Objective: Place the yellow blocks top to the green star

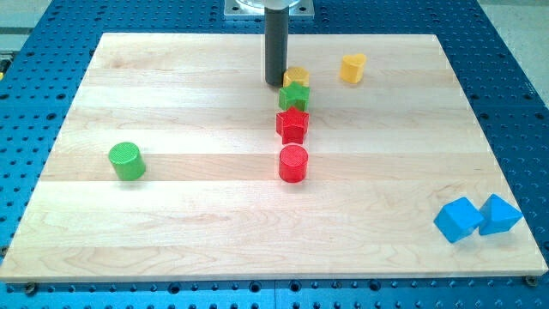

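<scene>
The green star (pixel 294 96) lies near the view's top centre. A yellow block (pixel 297 77), partly hidden, touches it on its upper side. A second yellow block (pixel 352 67) lies apart to the upper right of the star. My tip (pixel 274 82) rests on the board just left of the first yellow block and the green star, close to both.
A red star (pixel 292 124) sits right below the green star, and a red cylinder (pixel 293 163) below that. A green cylinder (pixel 127 161) lies at the view's left. Two blue blocks (pixel 457 219) (pixel 499 215) lie at the bottom right of the wooden board (pixel 171 232).
</scene>
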